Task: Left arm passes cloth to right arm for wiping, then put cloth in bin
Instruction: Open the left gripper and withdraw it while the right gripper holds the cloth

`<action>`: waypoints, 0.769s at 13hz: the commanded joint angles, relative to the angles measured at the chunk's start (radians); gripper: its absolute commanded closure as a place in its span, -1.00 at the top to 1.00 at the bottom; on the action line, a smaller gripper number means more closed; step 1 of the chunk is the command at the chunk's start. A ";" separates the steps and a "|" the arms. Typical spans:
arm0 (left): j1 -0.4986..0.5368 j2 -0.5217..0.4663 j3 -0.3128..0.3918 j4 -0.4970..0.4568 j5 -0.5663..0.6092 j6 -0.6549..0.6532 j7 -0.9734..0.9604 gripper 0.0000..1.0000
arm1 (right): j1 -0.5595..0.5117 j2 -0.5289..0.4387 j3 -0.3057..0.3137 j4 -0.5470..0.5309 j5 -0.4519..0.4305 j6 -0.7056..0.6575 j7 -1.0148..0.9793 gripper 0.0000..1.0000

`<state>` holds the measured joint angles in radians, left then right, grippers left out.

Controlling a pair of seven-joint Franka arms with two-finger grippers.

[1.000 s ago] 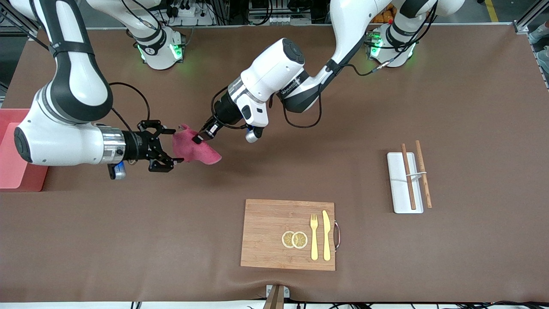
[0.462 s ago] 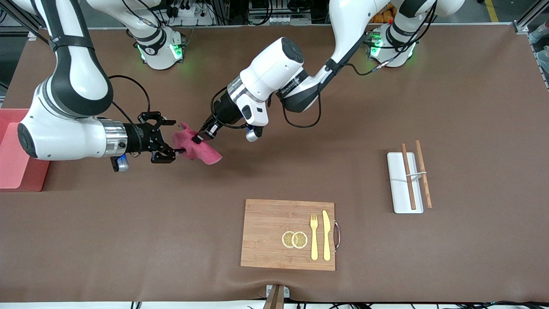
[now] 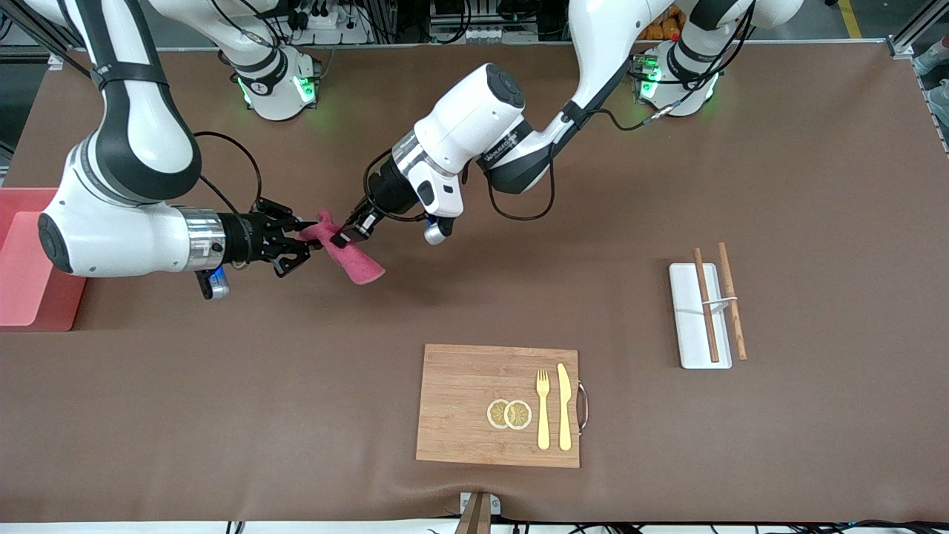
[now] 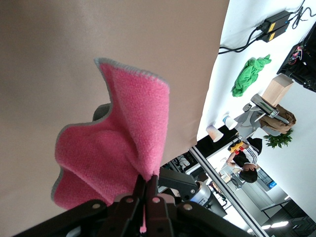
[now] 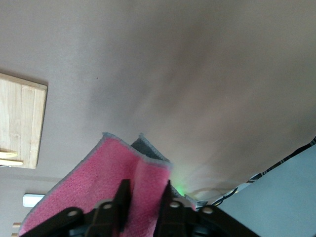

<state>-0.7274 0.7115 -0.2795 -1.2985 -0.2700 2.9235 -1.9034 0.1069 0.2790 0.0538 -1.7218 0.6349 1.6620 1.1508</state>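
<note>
Front view: we note right gripper, spread wide a second ago, now closing on cloth held in air over table; left gripper still grips it. Handover half done; left release pending. Bin at right arm's end.

Left wrist view: cloth pinched between closed fingers.

Right wrist view: fingers closing around cloth fold.

We see a magenta-pink cloth with grey edging, a pink bin, a brown bench, a pale wooden board, yellow cutlery, a white tray, and black grippers on white arms.
</note>
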 commanded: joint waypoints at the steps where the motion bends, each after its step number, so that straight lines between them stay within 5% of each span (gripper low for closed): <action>1: -0.018 0.009 0.020 0.024 -0.009 0.008 -0.014 -1.00 | -0.003 -0.009 -0.006 0.002 0.017 0.002 -0.028 -1.00; 3: -0.018 0.009 0.017 0.024 -0.009 0.008 -0.011 -1.00 | -0.004 -0.012 -0.011 0.019 0.006 -0.004 -0.040 -1.00; 6: 0.002 -0.030 0.022 0.021 0.000 -0.080 -0.009 0.34 | -0.039 -0.021 -0.012 0.040 -0.036 -0.010 -0.132 -1.00; 7: 0.014 -0.046 0.042 0.021 0.001 -0.145 -0.009 0.93 | -0.039 -0.018 -0.012 0.045 -0.088 -0.016 -0.160 -1.00; 10: 0.032 -0.151 0.085 0.015 0.035 -0.277 0.027 1.00 | 0.005 -0.003 -0.009 0.045 -0.216 0.016 -0.184 -1.00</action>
<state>-0.7094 0.6416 -0.2177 -1.2551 -0.2620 2.7405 -1.8867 0.0856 0.2719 0.0370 -1.6829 0.4663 1.6603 0.9804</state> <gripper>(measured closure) 0.322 0.978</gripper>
